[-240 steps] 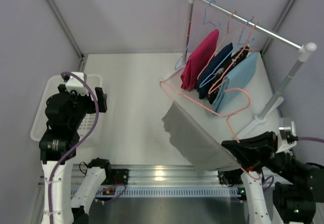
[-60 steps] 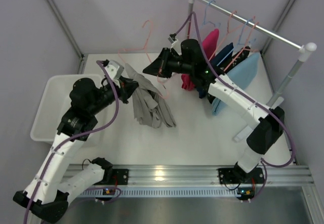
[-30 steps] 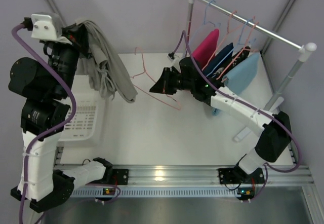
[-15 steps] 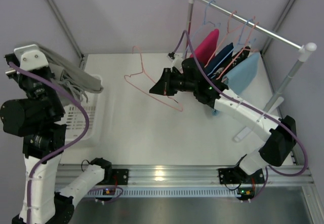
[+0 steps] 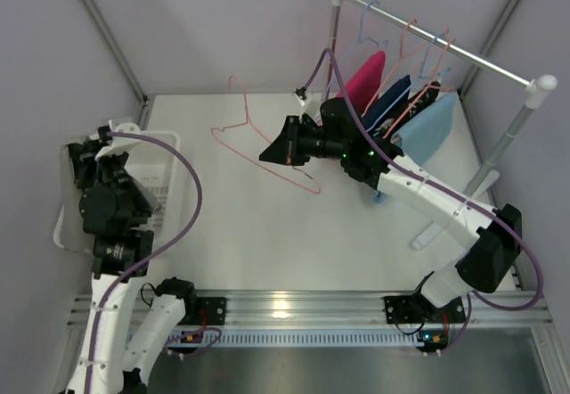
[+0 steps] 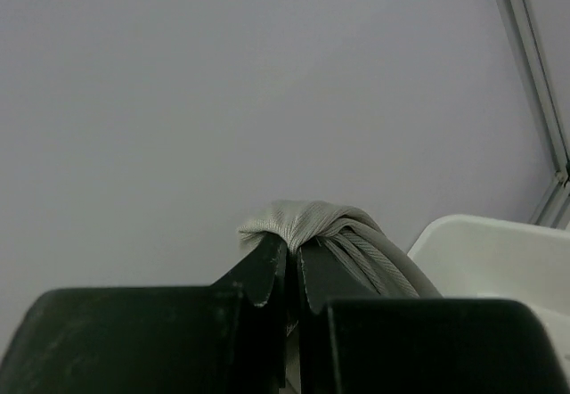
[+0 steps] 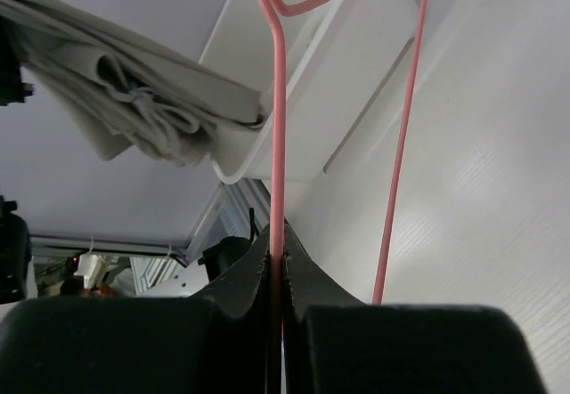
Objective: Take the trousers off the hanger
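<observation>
Your left gripper (image 6: 287, 265) is clamped on the grey trousers (image 6: 312, 223), which drape from its jaws over the white bin (image 6: 485, 256). Your right gripper (image 7: 276, 250) pinches 1 bare pink hanger (image 7: 278, 127).

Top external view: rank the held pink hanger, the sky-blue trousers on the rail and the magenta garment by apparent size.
1. pink hanger, by outline only.
2. sky-blue trousers, close to it and partly behind the right arm, so unsure.
3. magenta garment, clearly smallest.
</observation>
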`<state>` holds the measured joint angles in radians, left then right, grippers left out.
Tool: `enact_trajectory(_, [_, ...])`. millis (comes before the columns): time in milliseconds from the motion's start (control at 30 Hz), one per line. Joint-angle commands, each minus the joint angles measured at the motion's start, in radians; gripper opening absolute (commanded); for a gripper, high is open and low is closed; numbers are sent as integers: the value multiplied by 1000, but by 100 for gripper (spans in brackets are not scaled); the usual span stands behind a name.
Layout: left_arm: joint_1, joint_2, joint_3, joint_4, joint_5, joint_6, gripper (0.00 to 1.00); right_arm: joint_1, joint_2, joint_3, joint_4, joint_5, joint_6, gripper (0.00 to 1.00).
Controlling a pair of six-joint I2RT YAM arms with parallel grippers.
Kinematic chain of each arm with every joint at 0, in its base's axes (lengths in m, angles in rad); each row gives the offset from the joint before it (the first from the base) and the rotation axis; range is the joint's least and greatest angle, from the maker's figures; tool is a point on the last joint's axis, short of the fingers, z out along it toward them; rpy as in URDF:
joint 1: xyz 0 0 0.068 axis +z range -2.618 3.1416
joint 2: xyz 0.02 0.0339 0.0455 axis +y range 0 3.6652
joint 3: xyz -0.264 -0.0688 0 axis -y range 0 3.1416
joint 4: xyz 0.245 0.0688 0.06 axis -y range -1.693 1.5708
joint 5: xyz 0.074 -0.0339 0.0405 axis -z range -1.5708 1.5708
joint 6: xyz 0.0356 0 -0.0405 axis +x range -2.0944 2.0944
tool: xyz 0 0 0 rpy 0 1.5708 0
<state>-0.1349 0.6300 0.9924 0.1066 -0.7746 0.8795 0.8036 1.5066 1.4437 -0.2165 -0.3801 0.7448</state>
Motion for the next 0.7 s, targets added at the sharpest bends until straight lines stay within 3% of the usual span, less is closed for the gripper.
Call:
enact_trajectory(0, [8,3,-72,191,35,64,0,28,-14,60,60,-17,10,0])
enact_trajectory(167, [127,131,-94,243,159,-32,0,28,-14,69,55,-20,13,0])
enact_trajectory(267, [381,238,-17,124,291,-219,0,28,-25,73,52,-17,13,0])
enact_trajectory(367, [507,283,18,32,408,-364,0,26,-43,76,46,6,10,0])
enact_trajectory(667, [547,244,-35,-349,618,-511,2,25,-204,101,-56,101,-67,0])
